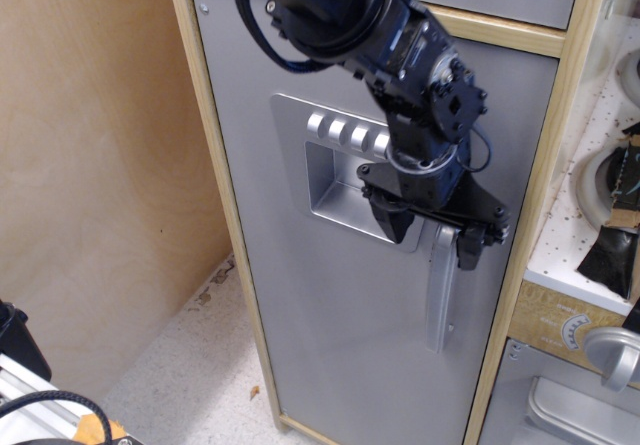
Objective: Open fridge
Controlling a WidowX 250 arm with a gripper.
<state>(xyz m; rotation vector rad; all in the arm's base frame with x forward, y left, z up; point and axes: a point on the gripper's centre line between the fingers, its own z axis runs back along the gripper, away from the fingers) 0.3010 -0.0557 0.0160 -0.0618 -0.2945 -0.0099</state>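
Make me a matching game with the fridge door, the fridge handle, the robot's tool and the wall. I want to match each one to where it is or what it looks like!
Things:
1. fridge door
2. handle
3. tool
4. wall

Descriptions:
A. black, open, at the top of the handle
B. light wood, left of the fridge
C. big, flat, silver-grey, shut
D. curved, silver, upright

Pairs: 1-C, 2-D, 3-A, 4-B

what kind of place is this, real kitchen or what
Most likely a toy play kitchen set up in a lab. The fridge has a light wood frame and curved handle, a small oven door sits beside it, and plywood backs the scene.
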